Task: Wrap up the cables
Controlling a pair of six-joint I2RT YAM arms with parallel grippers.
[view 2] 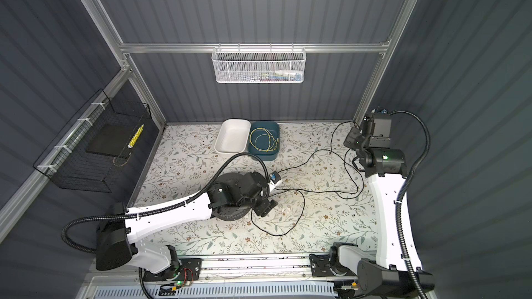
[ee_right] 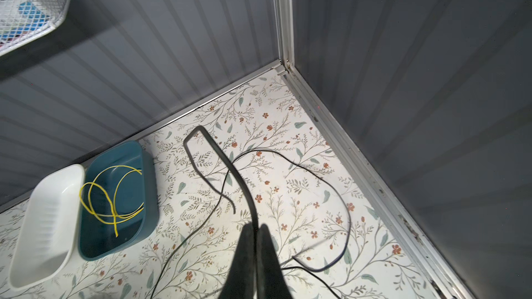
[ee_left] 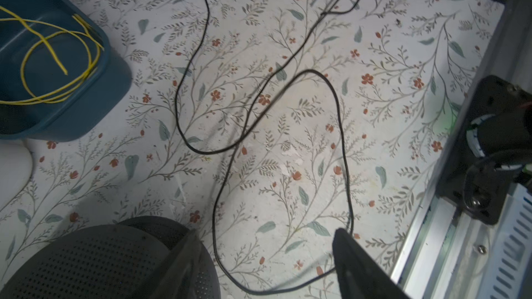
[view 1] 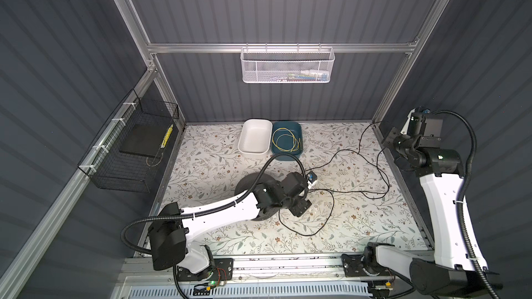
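The cables are one thin black cord [view 1: 357, 191] [view 2: 325, 191] that lies in loose loops over the right half of the flowered table. Its far end rises to my right gripper [view 1: 387, 139] [view 2: 351, 139], held high near the back right corner. In the right wrist view that gripper [ee_right: 256, 227] is shut on the cord [ee_right: 218, 153], and a bent end sticks out past the fingertips. My left gripper [view 1: 302, 209] [view 2: 266, 207] is low at the table's middle, beside a black perforated disc [view 1: 250, 179] [ee_left: 100, 260]. It [ee_left: 267, 230] is open, with a cord loop [ee_left: 341, 127] on the table between its fingers.
A white tray [view 1: 254, 136] and a teal bin [view 1: 298, 139] holding a yellow wire coil [view 1: 285, 139] stand at the back middle. A black wire basket [view 1: 129, 145] hangs on the left wall. A white mesh basket [view 1: 288, 64] hangs on the back rail.
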